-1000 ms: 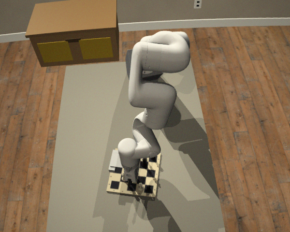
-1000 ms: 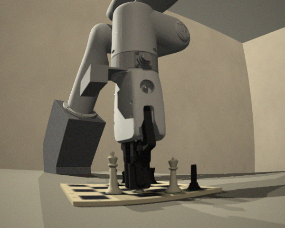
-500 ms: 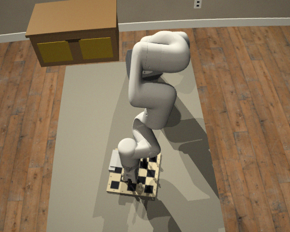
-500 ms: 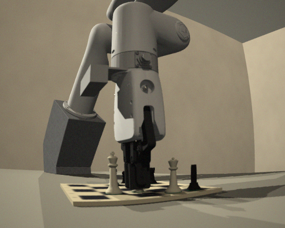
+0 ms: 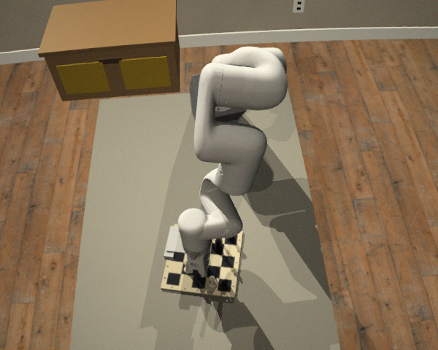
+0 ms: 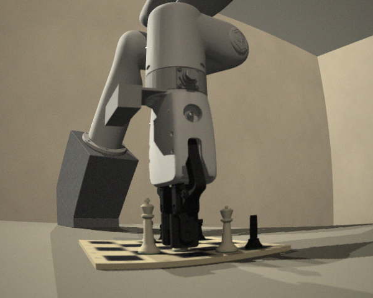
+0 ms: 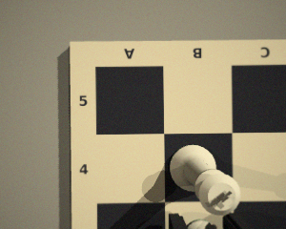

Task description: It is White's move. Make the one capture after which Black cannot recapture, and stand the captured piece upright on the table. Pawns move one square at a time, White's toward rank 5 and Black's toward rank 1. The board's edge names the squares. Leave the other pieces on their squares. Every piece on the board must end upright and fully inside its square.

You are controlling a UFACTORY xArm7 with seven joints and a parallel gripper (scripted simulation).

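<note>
The small chessboard [image 5: 168,287] [image 6: 122,263] [image 7: 81,138] lies on the table. My gripper [image 5: 196,276] [image 6: 179,238] is down at the board, its dark fingers slightly apart on either side of a white piece [image 6: 179,248] [image 7: 198,224]. The piece stands on the board, on the square below B4, and is mostly hidden by the fingers. A white king [image 6: 147,229] [image 7: 193,167] [image 5: 211,283] stands upright on B4 next to the fingers. A white queen [image 6: 226,229] and a black rook [image 6: 253,232] stand upright further along the board.
A wooden cabinet [image 5: 109,49] stands at the far end beyond the table. The arm's grey base block [image 6: 93,179] stands behind the board. More dark pieces behind the fingers are hidden.
</note>
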